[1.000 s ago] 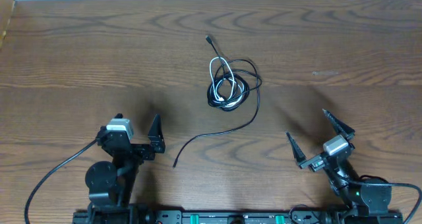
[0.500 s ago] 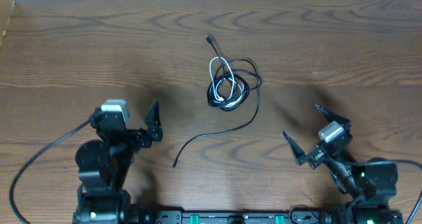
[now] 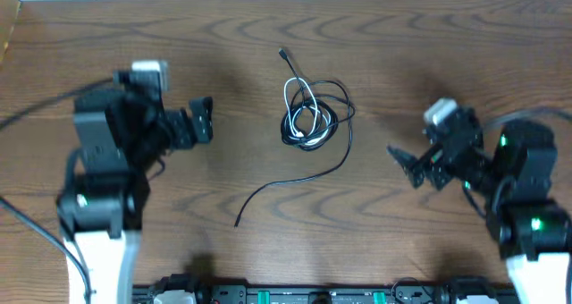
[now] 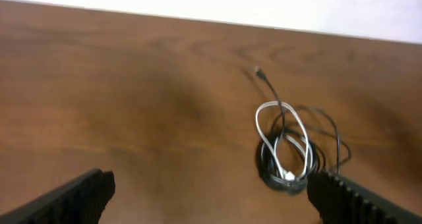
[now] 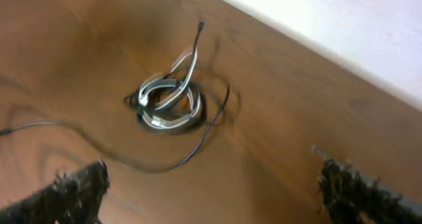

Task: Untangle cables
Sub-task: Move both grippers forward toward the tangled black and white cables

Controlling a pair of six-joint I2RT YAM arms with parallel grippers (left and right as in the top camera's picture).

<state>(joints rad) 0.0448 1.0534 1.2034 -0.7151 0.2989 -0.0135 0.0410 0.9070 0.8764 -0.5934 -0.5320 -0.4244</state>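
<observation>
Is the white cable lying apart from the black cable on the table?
No, the white cable is looped inside the coil of the black cable and crosses it in the overhead view.

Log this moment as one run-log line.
phase: pre-grasp | left gripper: open, empty | right gripper: open, empty | black cable and white cable: coiled together, untouched

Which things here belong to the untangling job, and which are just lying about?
Job:
- black cable and white cable, coiled together mid-table
- left gripper and right gripper, both open and holding nothing

Not the job:
- thick black arm cable at the left
- wooden table
</observation>
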